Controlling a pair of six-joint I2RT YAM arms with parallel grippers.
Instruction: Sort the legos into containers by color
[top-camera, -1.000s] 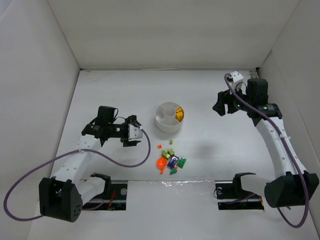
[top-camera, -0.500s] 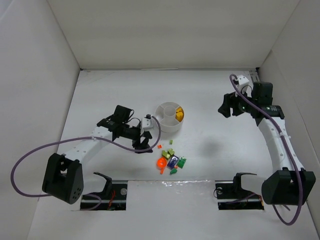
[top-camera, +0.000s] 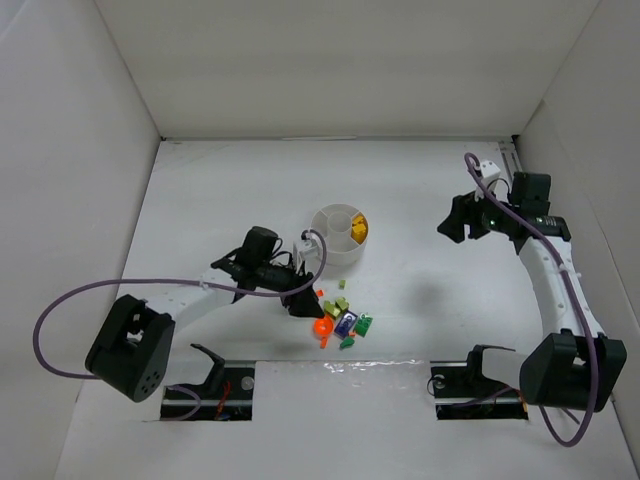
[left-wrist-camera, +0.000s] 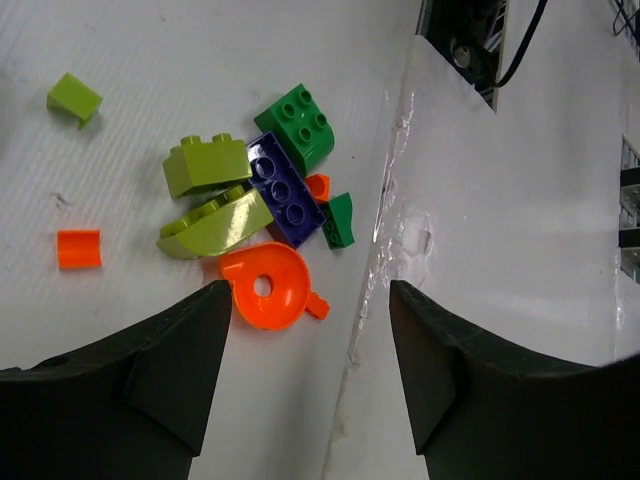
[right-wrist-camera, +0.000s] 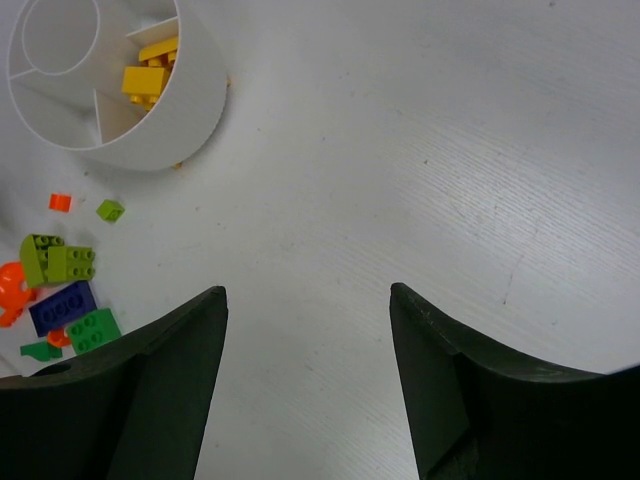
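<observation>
Left gripper (left-wrist-camera: 308, 295): we see its jaws apart, empty, over the orange round plastic piece (left-wrist-camera: 265, 288).
Small loose plastic bricks (left-wrist-camera: 285, 190): green, lime, purple and orange, clustered near the round white divided plastic dish (right-wrist-camera: 190, 110).
Yellow plastic bricks (right-wrist-camera: 150, 70): in one wedge of the dish.
Right gripper (right-wrist-camera: 308, 295): jaws apart, empty, well away from the cluster.

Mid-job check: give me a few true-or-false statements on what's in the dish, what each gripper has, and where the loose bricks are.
1. Yellow bricks lie in one wedge of the dish. True.
2. The left gripper is shut on the purple brick. False: it is open and empty above the loose bricks.
3. The right gripper is open and holds nothing. True.
4. The orange round piece sits in the centre cup. False: it lies on the table beside the purple brick, and the cup looks empty.
</observation>
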